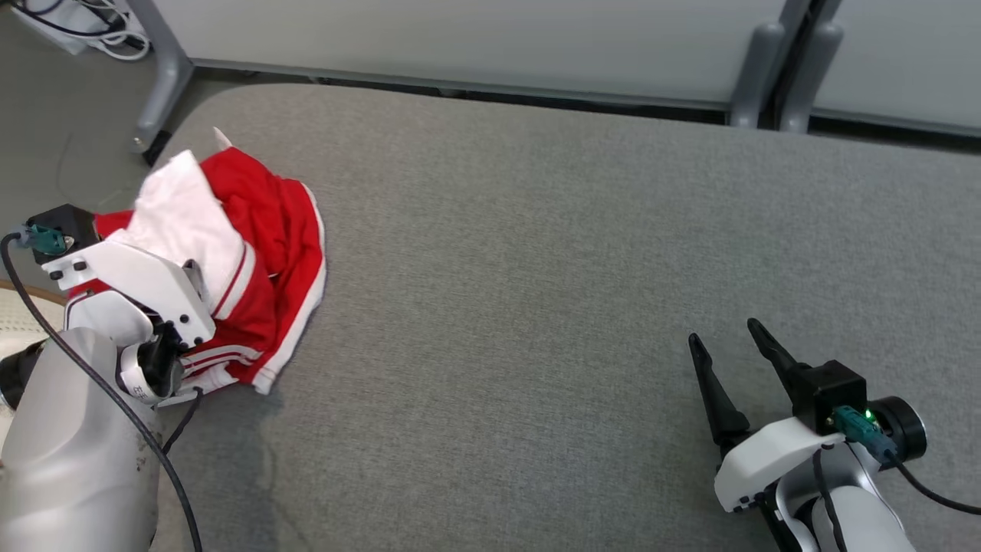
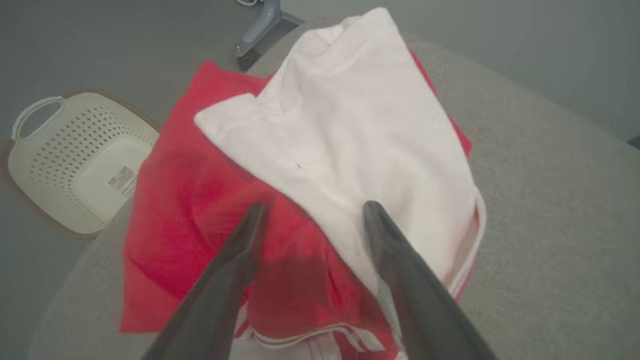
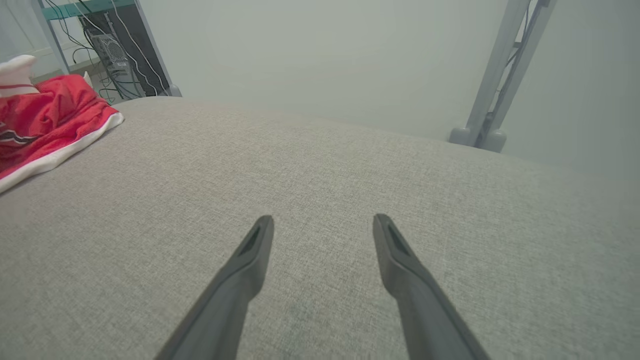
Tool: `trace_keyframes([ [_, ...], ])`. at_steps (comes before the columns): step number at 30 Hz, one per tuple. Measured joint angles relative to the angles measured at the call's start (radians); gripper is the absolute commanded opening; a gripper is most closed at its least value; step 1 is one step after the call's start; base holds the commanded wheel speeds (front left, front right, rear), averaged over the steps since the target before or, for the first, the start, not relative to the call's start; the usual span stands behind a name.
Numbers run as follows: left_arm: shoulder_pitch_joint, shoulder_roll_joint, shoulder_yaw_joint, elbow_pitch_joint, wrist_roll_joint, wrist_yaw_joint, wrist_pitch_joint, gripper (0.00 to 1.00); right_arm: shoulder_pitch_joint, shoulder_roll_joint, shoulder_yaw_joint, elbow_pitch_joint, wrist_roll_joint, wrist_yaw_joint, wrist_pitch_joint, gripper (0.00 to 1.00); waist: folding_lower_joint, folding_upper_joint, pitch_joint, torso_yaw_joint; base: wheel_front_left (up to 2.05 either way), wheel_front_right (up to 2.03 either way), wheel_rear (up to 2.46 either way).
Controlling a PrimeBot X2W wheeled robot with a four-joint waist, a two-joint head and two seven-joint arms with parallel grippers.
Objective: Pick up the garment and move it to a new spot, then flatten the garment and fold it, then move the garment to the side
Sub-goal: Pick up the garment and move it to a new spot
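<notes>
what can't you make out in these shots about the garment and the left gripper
Left wrist view: blur round the left gripper, so whether its fingers touch the garment is unclear.
Head view: those fingers are hidden behind the arm's own white wrist.
Right wrist view: the garment is cut off by the left edge.
Left wrist view: the basket label is too small to read.
</notes>
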Motion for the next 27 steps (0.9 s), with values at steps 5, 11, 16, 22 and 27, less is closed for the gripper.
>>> trace_keyframes([
  [5, -0.05, 0.012, 0.005, 0.075, -0.009, 0.009, 0.018, 1.0, -0.012, 0.0, -0.001, -0.039, -0.008, 0.0, 0.014, 1.0, 0.0, 0.0, 0.07, -0.05, 0.0, 0.0, 0.0],
  [11, -0.088, 0.025, -0.01, 0.124, -0.01, -0.032, 0.006, 0.0, -0.012, 0.0, 0.004, -0.042, 0.005, 0.0, 0.016, 1.0, 0.0, 0.0, 0.104, -0.077, 0.0, 0.0, 0.0],
  [16, -0.116, 0.045, -0.024, 0.133, -0.007, -0.057, -0.019, 0.0, -0.012, 0.0, 0.023, -0.02, 0.036, 0.0, -0.004, 1.0, 0.0, 0.0, 0.07, -0.066, 0.0, 0.0, 0.0],
  [22, -0.154, 0.089, -0.057, 0.086, 0.031, -0.079, -0.078, 0.0, -0.012, 0.0, 0.033, 0.022, 0.077, 0.0, -0.038, 1.0, 0.0, 0.0, 0.012, -0.051, 0.0, 0.0, 0.0],
  [27, -0.19, 0.123, -0.083, 0.002, 0.055, -0.102, -0.095, 0.0, -0.007, 0.0, 0.046, 0.077, 0.13, 0.0, -0.078, 1.0, 0.0, 0.0, -0.063, -0.04, 0.0, 0.0, 0.0],
])
